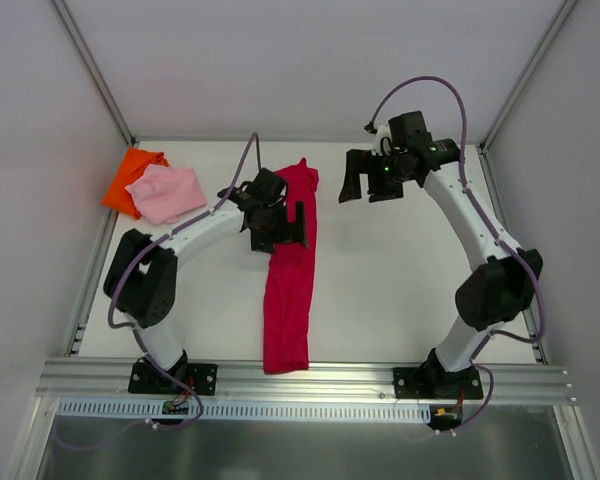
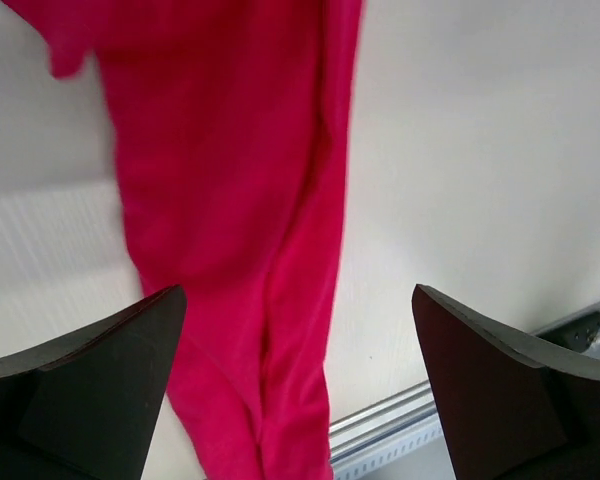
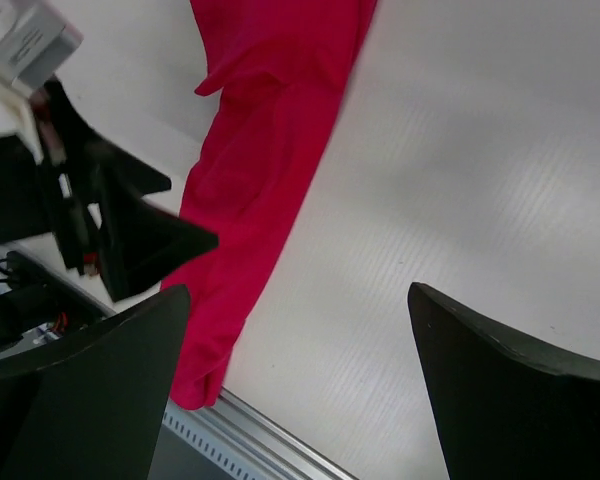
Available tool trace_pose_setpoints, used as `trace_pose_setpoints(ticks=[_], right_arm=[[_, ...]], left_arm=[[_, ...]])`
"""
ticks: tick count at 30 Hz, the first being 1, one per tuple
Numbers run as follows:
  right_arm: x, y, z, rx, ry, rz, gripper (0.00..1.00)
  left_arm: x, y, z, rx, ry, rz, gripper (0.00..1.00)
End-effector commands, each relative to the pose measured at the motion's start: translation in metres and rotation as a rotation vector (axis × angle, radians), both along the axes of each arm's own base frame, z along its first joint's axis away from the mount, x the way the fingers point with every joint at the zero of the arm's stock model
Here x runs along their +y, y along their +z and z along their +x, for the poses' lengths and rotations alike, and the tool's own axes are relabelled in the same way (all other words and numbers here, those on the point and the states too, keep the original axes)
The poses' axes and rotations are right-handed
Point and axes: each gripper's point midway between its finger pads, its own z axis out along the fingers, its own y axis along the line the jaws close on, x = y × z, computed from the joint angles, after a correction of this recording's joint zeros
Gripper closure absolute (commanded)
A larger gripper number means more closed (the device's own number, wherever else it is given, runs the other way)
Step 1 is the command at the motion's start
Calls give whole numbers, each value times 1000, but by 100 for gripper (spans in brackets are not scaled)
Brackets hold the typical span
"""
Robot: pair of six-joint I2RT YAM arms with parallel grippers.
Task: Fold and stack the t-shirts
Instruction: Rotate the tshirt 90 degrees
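Spreading out below the camera is a white counter [image 1: 400, 280], boxed in by pale walls [image 1: 310, 60], with metal posts [image 1: 95, 70] running to the far corners and a metal rail [image 1: 330, 380] along the 6 o'clock edge. Three t-shirts lie on it, and two tools hang above it.

The crimson t-shirt [image 1: 290, 290] is a long narrow band, gathered lengthwise into soft ridges. It runs from 12 o'clock down the centre to the rail at 6 o'clock. At about 10 o'clock the light pink t-shirt [image 1: 167, 192] is a small folded bundle resting on the orange t-shirt [image 1: 128, 180], which shows on the wall side.

The left tool [image 1: 278, 225] is over the upper half of the crimson band, its fingers spread wide with nothing between them. It appears to hang just clear of the cloth, though the blur leaves that unsure. The right tool [image 1: 368, 182], at 1 o'clock, is likewise spread and empty, beside the band and apart from it.
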Motion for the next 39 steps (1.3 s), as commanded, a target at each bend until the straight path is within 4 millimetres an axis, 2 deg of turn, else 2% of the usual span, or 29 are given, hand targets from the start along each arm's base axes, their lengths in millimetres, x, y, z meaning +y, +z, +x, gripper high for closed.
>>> trace_pose_setpoints(ticks=[1,3,4,6,7,11,12,13,16,20,27,34,35,36,38,39], right_arm=[[-36,60,-20,-221,-77,-60,3],[-50,61,-28,-248,-105,-95,4],[-57,74,-35,-297,-122,-94,4],[-60,70,-46,-293,-112,-88,3],[-58,70,-52,-289,-97,-77,4],[-68,66,-74,-298,-87,-98,4],[-74,61,-78,-289,-94,-123,4],[-77,60,-81,-291,-96,-135,4],[-88,64,-91,-314,-93,-170,4],[-92,76,-100,-354,-89,-169,4],[-93,85,-106,-374,-71,-166,4],[-95,79,-115,-363,-56,-171,3],[-94,76,-119,-353,-46,-166,4],[-94,74,-119,-349,-44,-163,3],[-93,70,-122,-337,-37,-160,4],[-93,69,-123,-335,-36,-159,3]], left_arm=[[-1,-9,38,23,-20,4,1],[-3,-11,52,15,-33,18,1],[-9,-10,68,3,-41,11,1],[-13,-8,81,4,-42,14,1],[-20,-5,99,-13,-38,4,1],[-28,4,137,-34,-14,-39,1],[-31,17,149,-67,-8,-60,1],[-25,8,154,-42,9,-49,1],[-17,3,170,-33,39,-67,1],[-12,-10,178,-3,61,-99,1],[-46,-21,184,56,11,-314,1],[-61,-9,196,11,-8,-413,2],[-62,-7,198,3,-8,-418,6],[-64,-7,200,0,-8,-426,15],[-65,-6,200,2,-13,-436,41],[-66,-6,200,5,-11,-438,43]])
